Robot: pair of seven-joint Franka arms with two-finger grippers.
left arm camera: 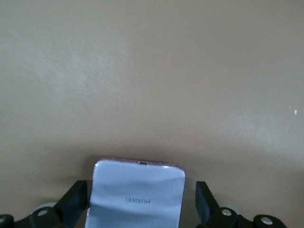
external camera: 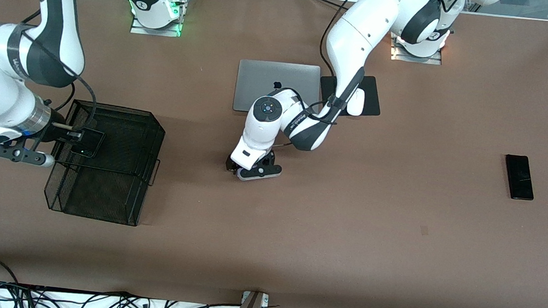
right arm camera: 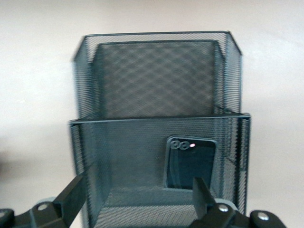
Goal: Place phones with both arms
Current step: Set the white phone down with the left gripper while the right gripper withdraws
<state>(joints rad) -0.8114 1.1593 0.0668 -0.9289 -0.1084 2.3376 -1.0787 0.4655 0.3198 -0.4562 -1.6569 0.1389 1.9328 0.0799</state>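
While the left arm sits low over the table [external camera: 346, 239] and the right one higher, scene runs like this from the right arm's end across; right gripper [external camera: 65, 132] is over the black mesh basket [external camera: 101, 198], fingers spread wide, nothing between them; right wrist view shows the fingers [right arm camera: 71, 197] apart with the small squarish black phone [right arm camera: 190, 162] lying in the basket's nearer compartment, camera rings up, against the mesh wall; basket has two compartments, the second one [right arm camera: 156, 78] holds nothing visible; in the front view that black phone [external camera: 87, 141] sits just under the right gripper, clear of the fingers.

Mid-table: silver laptop [external camera: 277, 86], lid shut, nearer the arm bases; left gripper [external camera: 253, 168] is down at the table, nearer the front camera than the laptop; fingers [left arm camera: 73, 202] wide, standing either side of the pale lavender-white phone [left arm camera: 136, 194] with a gap on each side, so not gripping; phone lies flat on the table, back up, HUAWEI lettering visible; black mouse pad [external camera: 371, 95] with a white mouse [external camera: 355, 103] beside the laptop, partly under the left arm.

Toward the left arm's end: long slim black phone [external camera: 519, 177] flat on the table, well apart from both grippers.
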